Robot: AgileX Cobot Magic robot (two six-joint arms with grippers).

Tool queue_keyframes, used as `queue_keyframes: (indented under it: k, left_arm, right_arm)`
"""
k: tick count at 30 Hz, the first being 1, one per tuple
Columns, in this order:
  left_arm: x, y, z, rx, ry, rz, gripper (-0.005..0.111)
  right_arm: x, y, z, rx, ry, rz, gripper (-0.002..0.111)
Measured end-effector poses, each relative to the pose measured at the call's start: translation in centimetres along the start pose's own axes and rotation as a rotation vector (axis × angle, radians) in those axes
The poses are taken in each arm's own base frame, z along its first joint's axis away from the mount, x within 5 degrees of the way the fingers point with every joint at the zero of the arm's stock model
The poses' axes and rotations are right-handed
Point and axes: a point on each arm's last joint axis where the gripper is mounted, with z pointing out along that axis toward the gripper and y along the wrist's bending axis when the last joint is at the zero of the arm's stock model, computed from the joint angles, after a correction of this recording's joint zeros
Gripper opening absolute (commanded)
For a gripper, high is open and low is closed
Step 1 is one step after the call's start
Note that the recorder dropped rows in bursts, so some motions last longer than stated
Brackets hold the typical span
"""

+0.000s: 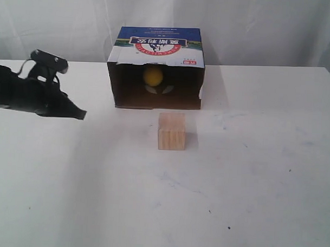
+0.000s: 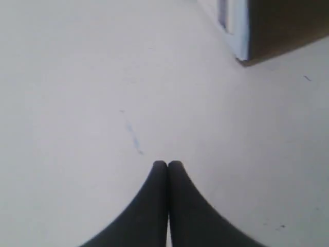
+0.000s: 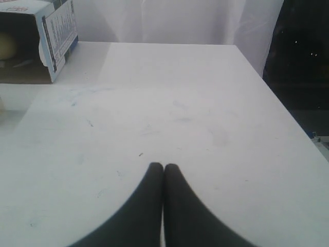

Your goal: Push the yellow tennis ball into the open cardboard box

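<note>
The yellow tennis ball (image 1: 153, 75) sits inside the open cardboard box (image 1: 157, 47), against its dark back; a slice of the ball (image 3: 7, 45) shows in the right wrist view too. The box (image 3: 56, 25) lies on its side with its blue-and-white printed face up and its opening toward the front; one corner of it (image 2: 267, 25) shows in the left wrist view. My left gripper (image 1: 81, 115) (image 2: 167, 164) is shut and empty, to the left of the box, over bare table. My right gripper (image 3: 163, 167) is shut and empty; it is outside the exterior view.
A pale wooden cube (image 1: 171, 131) stands on the white table (image 1: 250, 175) just in front of the box's opening. A white curtain (image 1: 255, 23) hangs behind the table. The table's right edge (image 3: 277, 108) drops off to a dark area.
</note>
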Motion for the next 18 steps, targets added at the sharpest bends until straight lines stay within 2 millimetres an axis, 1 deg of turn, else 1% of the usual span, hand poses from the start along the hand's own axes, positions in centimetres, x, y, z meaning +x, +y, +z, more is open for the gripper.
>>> queue_keyframes:
  k: [2,5,7,8,10,12,15,18]
  left_arm:
    - [-1.4,0.5,-2.3,-0.044,-0.052,0.002,0.0]
    - [-4.1,0.9,-6.5,-0.075,-0.176,0.023,0.0]
    - [-5.8,1.3,-10.0,-0.12,-0.268,0.025,0.0]
    - [-6.4,1.5,-11.5,-0.145,-0.302,0.024,0.0]
    - [-7.5,2.0,-15.1,-0.218,-0.376,0.036,0.0]
    - [-8.1,2.3,-18.0,-0.284,-0.436,0.078,0.0]
    - [-8.4,2.3,-22.0,-0.359,-0.527,0.191,0.0]
    - [-8.2,2.1,-24.5,-0.38,-0.597,0.213,0.0]
  right_arm:
    - [0.0,0.0,0.0,0.0,0.0,0.0,0.0]
    - [0.0,0.0,0.0,0.0,0.0,0.0,0.0]
    - [0.0,0.0,0.0,0.0,0.0,0.0,0.0]
    - [0.0,0.0,0.0,0.0,0.0,0.0,0.0]
    - [0.0,0.0,0.0,0.0,0.0,0.0,0.0]
    - [0.0,0.0,0.0,0.0,0.0,0.0,0.0]
    - [0.0,0.0,0.0,0.0,0.0,0.0,0.0]
    - [0.0,0.0,0.0,0.0,0.0,0.0,0.0]
